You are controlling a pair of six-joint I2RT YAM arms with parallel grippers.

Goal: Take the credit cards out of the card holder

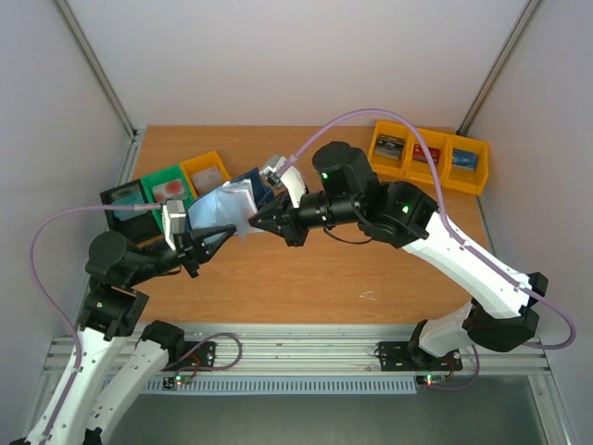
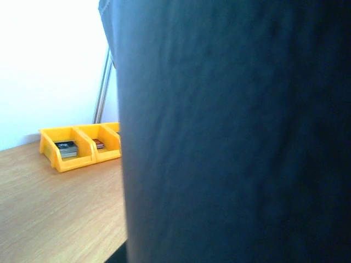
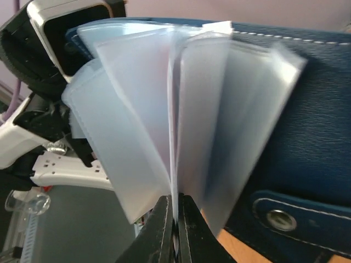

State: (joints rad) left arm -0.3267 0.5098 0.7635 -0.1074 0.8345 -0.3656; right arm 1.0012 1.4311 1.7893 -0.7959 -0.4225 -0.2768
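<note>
so the left gripper (image 1: 193,243) is clamped on the navy card holder (image 1: 222,211), holding it up in the air just beside the green bin (image 1: 170,190), I guess so it fans open for the right gripper (image 3: 175,204), pinched shut on the edge of one clear sleeve (image 3: 176,164), can't tell if a card's inside.

Top cam: high at near edge, looks down on brown wooden table (image 1: 306,278). L wrist cam: v. close to navy-blue soft bifold card holder (image 2: 236,137), facing yellow plastic bins (image 2: 77,148). R wrist cam: close on its clear plastic sleeves (image 3: 142,126). All 3 share holder.
</note>
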